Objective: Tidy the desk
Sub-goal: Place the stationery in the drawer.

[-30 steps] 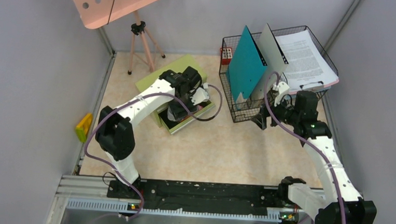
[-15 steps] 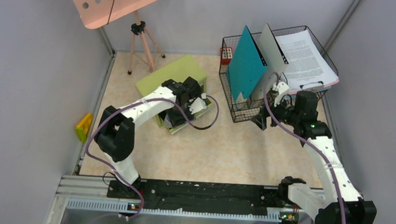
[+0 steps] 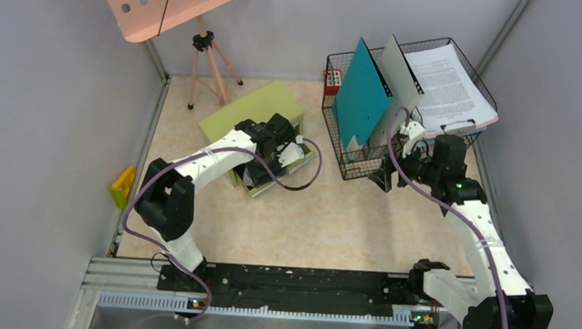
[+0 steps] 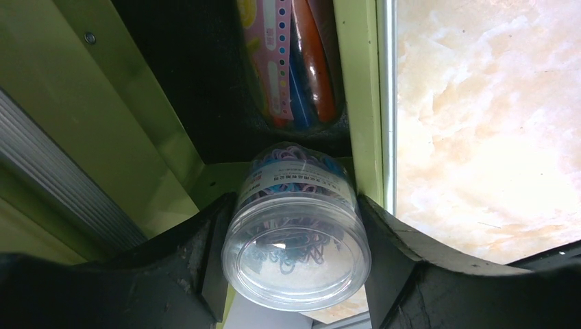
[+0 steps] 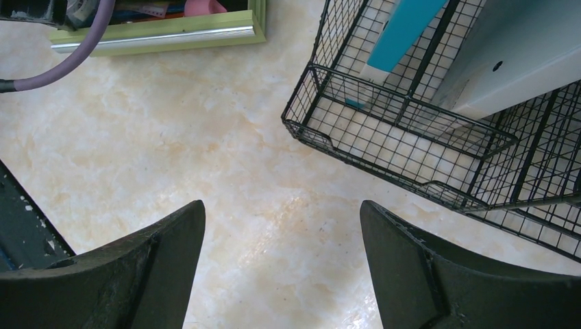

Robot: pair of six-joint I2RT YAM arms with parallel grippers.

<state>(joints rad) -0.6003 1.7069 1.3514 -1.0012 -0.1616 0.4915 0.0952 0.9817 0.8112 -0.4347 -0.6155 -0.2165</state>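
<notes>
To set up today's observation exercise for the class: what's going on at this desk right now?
The left gripper holds a clear tub of paper clips at the open drawer of the green drawer box, where other stationery lies. The right gripper hangs open and empty above the desk, next to the wire basket holding folders and papers.

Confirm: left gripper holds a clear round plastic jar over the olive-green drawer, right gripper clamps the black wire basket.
Wrong about the right gripper: the right wrist view shows it open and empty above the beige marble-patterned desk, apart from the black wire basket. The left gripper does hold the clear round plastic jar over the olive-green drawer.
</notes>
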